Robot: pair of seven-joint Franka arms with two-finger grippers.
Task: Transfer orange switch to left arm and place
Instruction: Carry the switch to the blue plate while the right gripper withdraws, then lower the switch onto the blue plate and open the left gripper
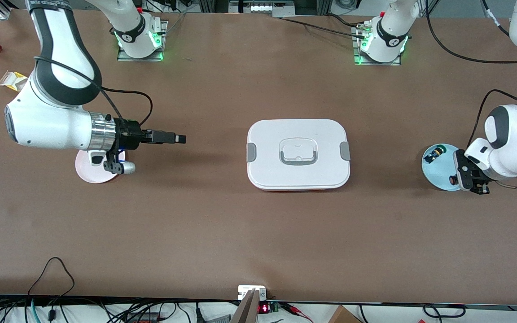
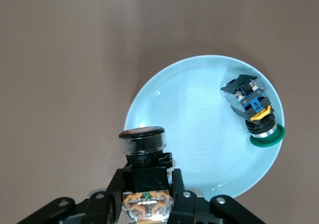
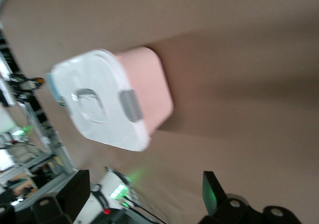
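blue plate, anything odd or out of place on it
Nothing stands out. On the blue plate a second switch lies on its side by the rim, intact. The left gripper over the plate is shut on the orange switch.

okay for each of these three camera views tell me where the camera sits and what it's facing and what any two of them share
Front view: high across the table, facing both bases; shows both arms, the box mid-table.
Left wrist view: on the left arm, looking down at the blue plate; left gripper shut on the orange switch.
Right wrist view: on the right arm, facing the box sideways; right gripper, fingers open.
Shared: front and right wrist views both show the box.
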